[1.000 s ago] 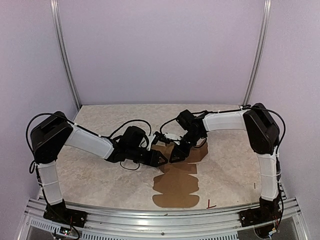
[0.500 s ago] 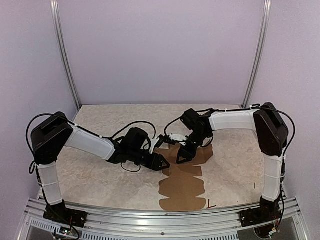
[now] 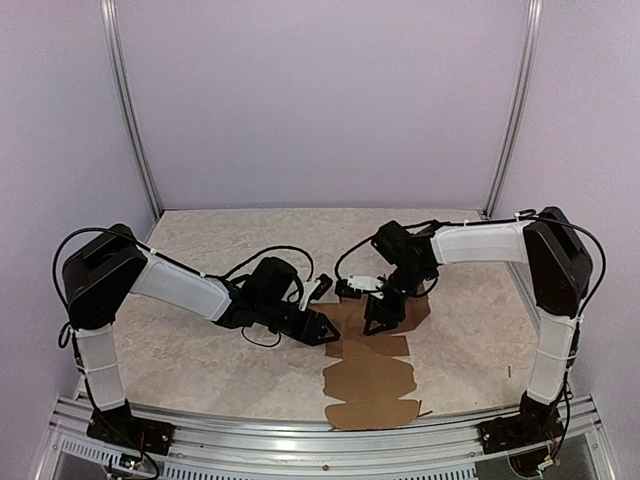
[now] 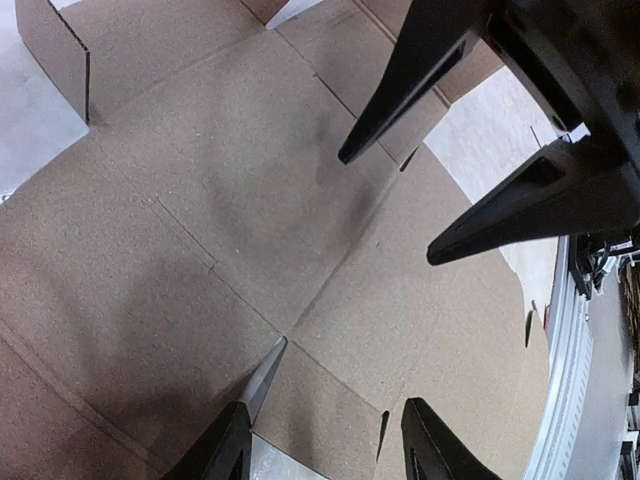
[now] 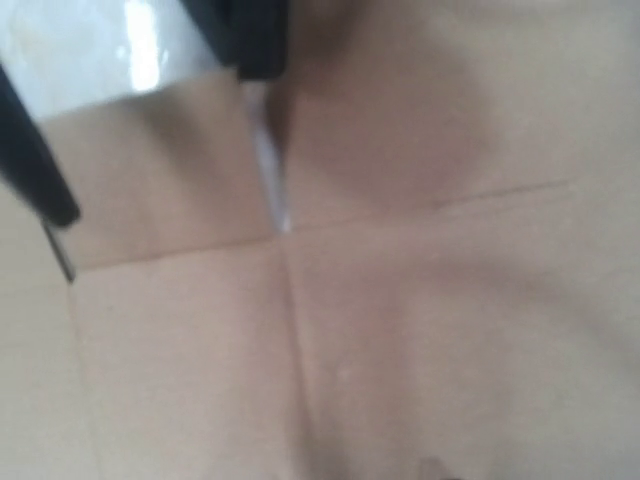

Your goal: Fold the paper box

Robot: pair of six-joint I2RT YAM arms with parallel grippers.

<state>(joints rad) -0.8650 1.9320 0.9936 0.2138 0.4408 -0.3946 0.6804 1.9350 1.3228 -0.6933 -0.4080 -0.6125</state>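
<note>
I have the paper box (image 3: 370, 378) lying as a flat, unfolded brown sheet on the tabletop (image 3: 190, 355), right of centre. It runs from between the two arms down to the near edge by the rail. Its square panels and rounded flaps are spread out, creases showing.

My left hand (image 3: 322, 330) sits low at the sheet's left edge, pointing right. In its wrist view the two fingers are spread over the cardboard with nothing pinched between them. I cannot tell whether their tips touch the sheet.

My right hand (image 3: 383, 315) is over the far end of the sheet, pointing down and toward me. The left wrist view shows its two dark fingers apart, tips at or just above a panel and gripping nothing. The right wrist view is blurred: dark fingertips, brown panels, crossing creases and a patch of pale tabletop.

The two hands face each other across the upper panels, near but apart.
</note>
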